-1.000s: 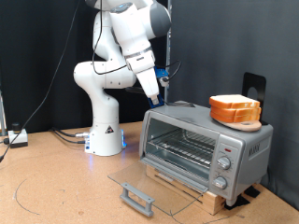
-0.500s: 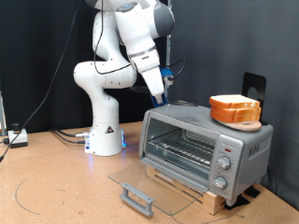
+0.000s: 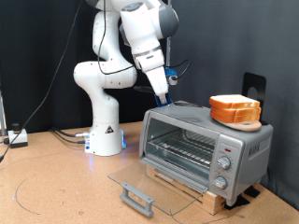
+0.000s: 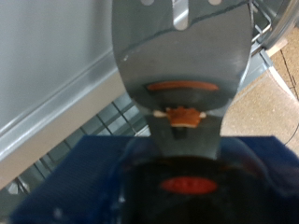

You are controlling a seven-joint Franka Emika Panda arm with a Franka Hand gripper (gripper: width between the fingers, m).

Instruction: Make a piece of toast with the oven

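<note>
The silver-grey oven (image 3: 241, 147) stands at the exterior view's right with its glass door (image 3: 161, 181) folded down flat and its wire rack (image 3: 183, 149) bare. My gripper (image 3: 163, 91) hangs just above the oven's top left corner, shut on a black-handled grey spatula (image 4: 182, 56) that points to the right over the oven's top. The wrist view shows the oven's silver top (image 4: 47, 56) and rack bars (image 4: 103, 126) behind the blade. A thick orange-brown pile of bread (image 3: 234, 109) sits on the oven's top. The thin piece of toast is not in view.
The door's grey bar handle (image 3: 136, 198) juts out over the brown table in front of the oven. The oven's knobs (image 3: 223, 166) face front right. A black stand (image 3: 253, 87) rises behind the bread. Cables (image 3: 65, 136) lie by the arm's white base (image 3: 105, 140).
The gripper with the spatula has moved slightly to the exterior view's right, closer to the oven's top left corner. Nothing else has moved.
</note>
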